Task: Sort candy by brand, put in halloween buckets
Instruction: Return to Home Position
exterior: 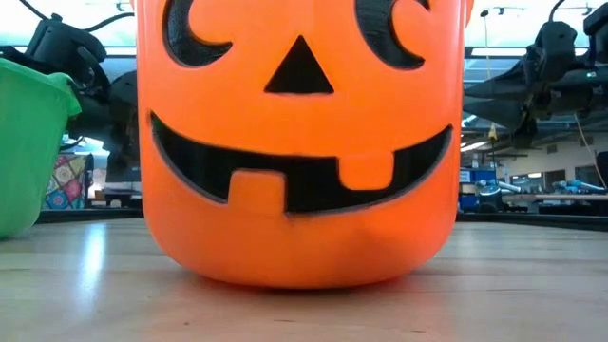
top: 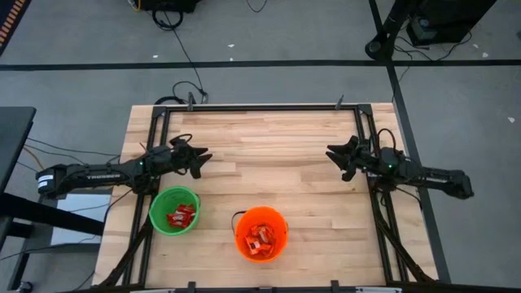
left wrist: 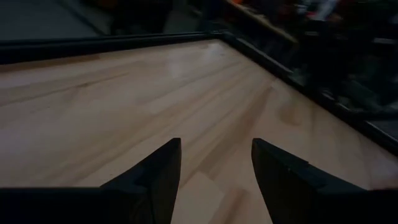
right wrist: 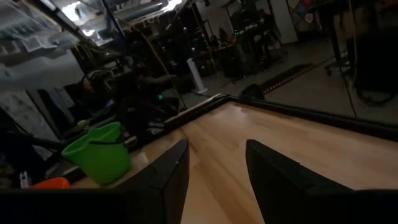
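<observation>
The green bucket (top: 174,211) stands near the table's left front and holds red-wrapped candy (top: 181,216). The orange bucket (top: 261,233), with a jack-o'-lantern face (exterior: 300,142), stands at the front middle and holds orange and white candy (top: 262,240). The green bucket also shows in the low view (exterior: 30,142) and the right wrist view (right wrist: 99,153). My left gripper (top: 202,159) is open and empty above the table's left side, just beyond the green bucket. My right gripper (top: 335,156) is open and empty above the table's right side. Both point toward the table's middle.
The bare wooden tabletop (top: 269,155) lies between the two grippers. A black metal frame (top: 260,108) runs along the table's edges. Cables lie on the floor beyond the far edge.
</observation>
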{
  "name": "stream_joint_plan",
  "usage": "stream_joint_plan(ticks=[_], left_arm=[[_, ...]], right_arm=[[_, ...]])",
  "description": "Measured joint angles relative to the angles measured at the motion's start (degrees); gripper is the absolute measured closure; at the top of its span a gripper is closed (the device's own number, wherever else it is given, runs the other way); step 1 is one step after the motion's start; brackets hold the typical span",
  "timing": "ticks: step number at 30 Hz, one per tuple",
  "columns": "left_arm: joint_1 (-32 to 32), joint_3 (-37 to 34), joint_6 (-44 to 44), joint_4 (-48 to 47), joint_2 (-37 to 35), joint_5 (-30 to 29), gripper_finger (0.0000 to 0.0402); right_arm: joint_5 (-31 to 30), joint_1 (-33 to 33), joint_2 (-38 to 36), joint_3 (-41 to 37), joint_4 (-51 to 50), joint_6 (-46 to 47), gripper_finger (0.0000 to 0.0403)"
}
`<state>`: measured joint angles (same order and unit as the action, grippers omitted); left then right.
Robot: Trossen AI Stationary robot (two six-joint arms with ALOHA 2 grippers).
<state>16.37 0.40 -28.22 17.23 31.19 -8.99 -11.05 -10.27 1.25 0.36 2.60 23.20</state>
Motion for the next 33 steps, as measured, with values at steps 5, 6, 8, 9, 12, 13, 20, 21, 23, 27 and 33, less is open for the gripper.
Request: stream_joint_plan(ticks=[5, 6, 8, 9, 12, 13, 20, 21, 23, 27, 33], left_arm=[[0.0, 0.0, 2.3, 2.5, 0.0, 6.7, 0.0199], [0.0, 0.0, 2.6, 3.1, 0.0, 8.4, 0.0199], [-0.1, 0.0, 2.7, 3.0, -0.1, 10.4, 0.0199], [-0.1, 0.0, 2.7, 2.5, 0.0, 10.5, 0.0199], [-0.3, 0.0, 2.5, 0.4, 0.0, 9.5, 0.0199], [-0.8, 0.0, 2.3, 0.2, 0.0, 8.4, 0.0199], [-7.1, 0.0, 2.4, 3.1, -0.1, 3.6, 0.0199], [-8.1, 0.0, 2.9, 3.1, -0.1, 3.0, 0.0199], [-10.1, 0.0, 4.1, 3.2, -0.1, 0.2, 0.0199], [-13.4, 0.0, 7.3, 5.7, -0.3, -5.3, 0.0199], [-16.1, 0.0, 9.8, 5.6, -4.3, -5.4, 0.0199]], right_arm=[[-3.1, 2.7, 1.1, 0.0, 0.4, -1.3, 0.0233], [-2.9, 2.9, 1.3, 0.0, 0.4, -1.3, 0.0233], [-2.6, 3.2, 1.6, 0.0, 0.4, -1.1, 0.0233], [-2.6, 3.4, 1.9, 0.0, 0.3, -0.9, 0.0233], [-2.5, 4.0, 2.8, 0.0, 0.3, -0.9, 0.0233], [-2.5, 4.0, 3.1, 0.0, 0.3, -0.8, 0.0233], [-2.8, 4.2, 4.1, 0.0, 0.3, -0.4, 0.0233], [-2.7, 4.2, 4.1, 0.0, 0.3, -0.4, 0.0233], [-2.6, 4.2, 4.1, 0.0, 0.3, -0.4, 0.0233], [-2.4, 4.2, 4.1, 0.0, 0.3, -0.4, 0.0233], [-2.4, 4.2, 4.1, 0.0, 0.3, -0.7, 0.0233]])
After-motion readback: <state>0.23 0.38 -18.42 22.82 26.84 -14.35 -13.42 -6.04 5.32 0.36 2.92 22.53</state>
